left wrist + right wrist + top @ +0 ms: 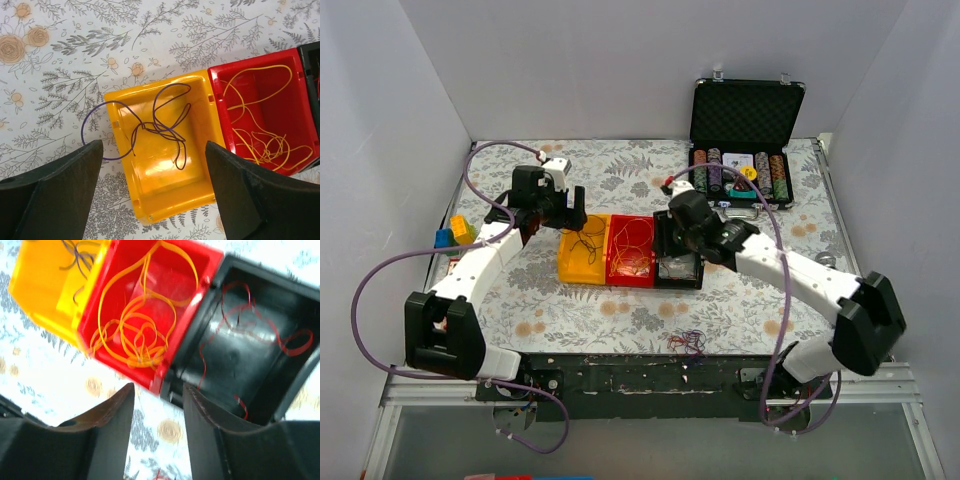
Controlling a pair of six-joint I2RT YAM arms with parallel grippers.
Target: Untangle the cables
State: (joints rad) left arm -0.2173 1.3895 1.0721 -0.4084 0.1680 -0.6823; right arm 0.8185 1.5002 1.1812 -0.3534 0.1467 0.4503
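- Left gripper point(155, 165) spread wide, right gripper point(158, 407) slightly parted; both empty.
- Purple cable point(150, 129) lies crosswise in yellow bin point(165, 202), one loop overhanging the wall opposite the red bin point(215, 95).
- Small tangle point(688, 341) near table point(570, 310) front edge.

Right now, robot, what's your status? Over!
Left fingers open, empty, above yellow bin. Right fingers open, empty. Purple wire, yellow wire, red wire each binned; small tangle sits at near table edge. Nothing blocking.

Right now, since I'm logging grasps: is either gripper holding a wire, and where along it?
Nothing is held: the left gripper and the right gripper are both open and empty.
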